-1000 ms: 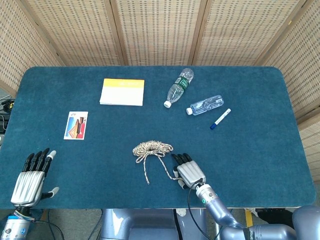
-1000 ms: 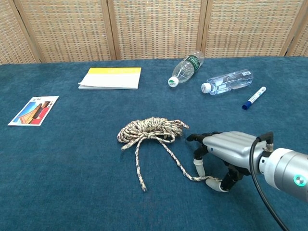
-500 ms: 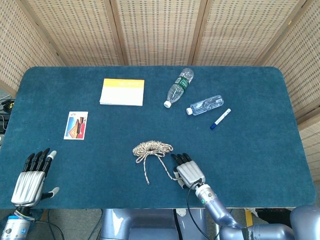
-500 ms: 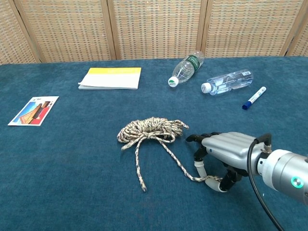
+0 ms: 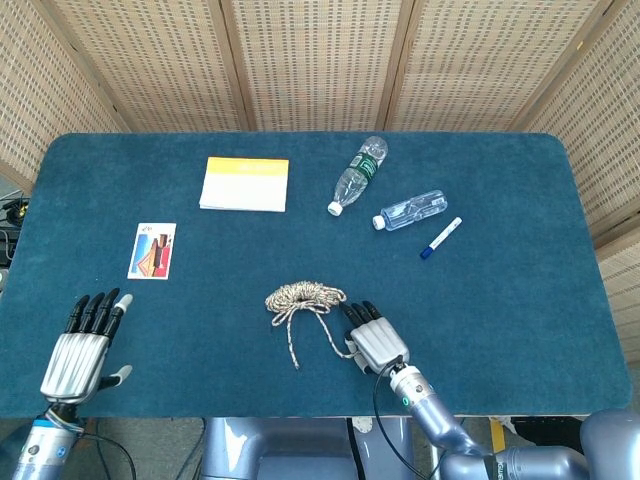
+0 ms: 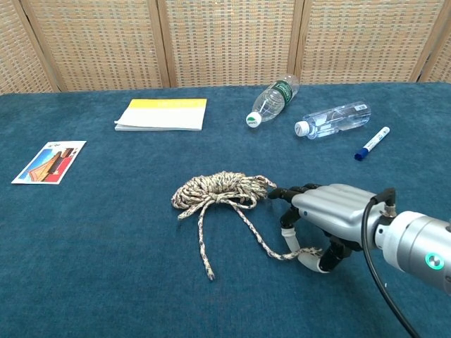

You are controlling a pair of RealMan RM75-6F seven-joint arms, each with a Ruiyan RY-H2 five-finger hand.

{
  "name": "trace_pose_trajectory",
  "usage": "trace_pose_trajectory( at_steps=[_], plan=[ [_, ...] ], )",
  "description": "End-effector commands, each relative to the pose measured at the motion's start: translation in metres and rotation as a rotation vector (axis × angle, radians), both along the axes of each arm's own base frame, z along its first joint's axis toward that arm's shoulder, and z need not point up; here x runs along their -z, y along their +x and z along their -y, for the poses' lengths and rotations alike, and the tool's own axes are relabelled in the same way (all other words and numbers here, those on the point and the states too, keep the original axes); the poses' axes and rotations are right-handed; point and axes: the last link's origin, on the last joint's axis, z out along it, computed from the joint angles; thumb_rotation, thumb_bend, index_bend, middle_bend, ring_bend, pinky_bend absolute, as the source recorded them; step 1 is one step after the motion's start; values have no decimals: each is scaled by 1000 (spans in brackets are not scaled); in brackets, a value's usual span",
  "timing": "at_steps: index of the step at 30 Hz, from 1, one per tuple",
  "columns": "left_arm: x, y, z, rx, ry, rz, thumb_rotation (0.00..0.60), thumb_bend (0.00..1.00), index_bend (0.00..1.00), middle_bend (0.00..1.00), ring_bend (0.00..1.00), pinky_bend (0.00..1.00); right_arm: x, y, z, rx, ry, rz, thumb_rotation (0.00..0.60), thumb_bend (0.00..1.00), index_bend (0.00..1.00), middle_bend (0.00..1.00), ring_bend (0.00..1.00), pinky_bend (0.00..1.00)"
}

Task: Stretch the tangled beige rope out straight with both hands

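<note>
near table centre: beige rope (image 6: 220,190) bunched in coil, two tails trailing; right hand (image 6: 320,220) fingers pinch one tail; left hand (image 5: 85,345) fingers spread, empty.

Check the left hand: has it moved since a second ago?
Yes. The left hand has moved forward and slightly right, closer to the card.

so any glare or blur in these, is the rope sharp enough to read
Head view: even light, no glare, beige rope small but sharp. Chest view: rope strands crisp, soft highlight on the right robot hand, faint shadow under it; nothing blurred.
</note>
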Motion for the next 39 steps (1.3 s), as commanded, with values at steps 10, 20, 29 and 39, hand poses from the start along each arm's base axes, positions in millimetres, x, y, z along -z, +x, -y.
trace_pose_trajectory(
  at_steps=[10,20,29,39],
  plan=[
    [68,56,-70,535,-299,-9,600,236,220,0,0,0,-11,3,18,-75,-78,-86,600,480,596,0,0,0],
    [109,91,-93,672,-355,-115,600,278,341,0,0,0,-14,1,23,-60,-67,-87,600,480,600,0,0,0],
    [136,104,-98,735,-396,-171,600,301,427,0,0,0,-15,1,22,-67,-57,-87,600,482,602,0,0,0],
    [156,111,-99,785,-402,-179,600,355,491,0,0,0,-14,0,23,-63,-55,-92,600,483,602,0,0,0]
  ],
)
